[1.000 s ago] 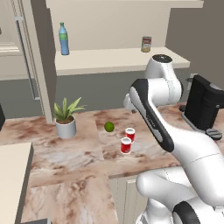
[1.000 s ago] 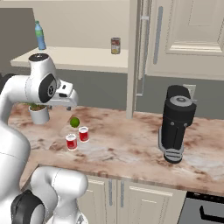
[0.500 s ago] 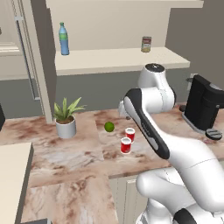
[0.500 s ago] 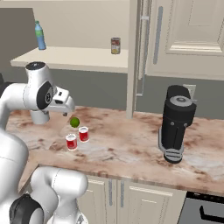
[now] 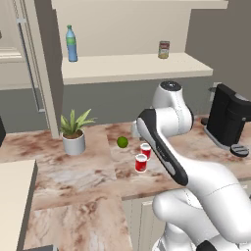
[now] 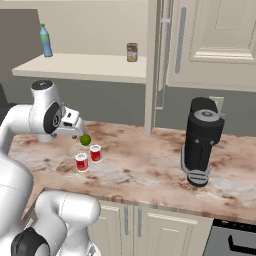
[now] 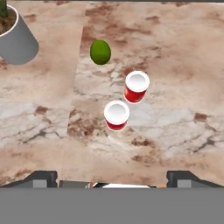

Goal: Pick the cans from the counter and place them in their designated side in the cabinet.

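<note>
Two red cans with white tops stand upright on the marbled counter [image 5: 73,181], close together but apart: the nearer can [image 5: 141,163] sits toward the front edge and the farther can [image 5: 145,150] just behind it and to the right in the left base view. In the hand view both show from above, the nearer can [image 7: 117,115] below and left of the farther one [image 7: 136,87], with a green lime [image 7: 100,52] beyond them and the grey pot of a potted plant [image 7: 17,41] at the upper left corner. The gripper [image 7: 111,178] hangs above the counter, clear of both cans, its two dark finger tips set wide apart at the bottom of the hand view and nothing between them. In the right base view the hand seems to sit just above the lime [image 6: 85,139], though its fingers are hard to make out there. Above the counter, the beige cabinet [image 5: 132,66] is open; on its shelf a blue bottle [image 5: 72,43] stands at the left and a tan-labelled can [image 5: 163,49] toward the right. A black coffee machine [image 6: 201,140] stands on the counter well to the right.
</note>
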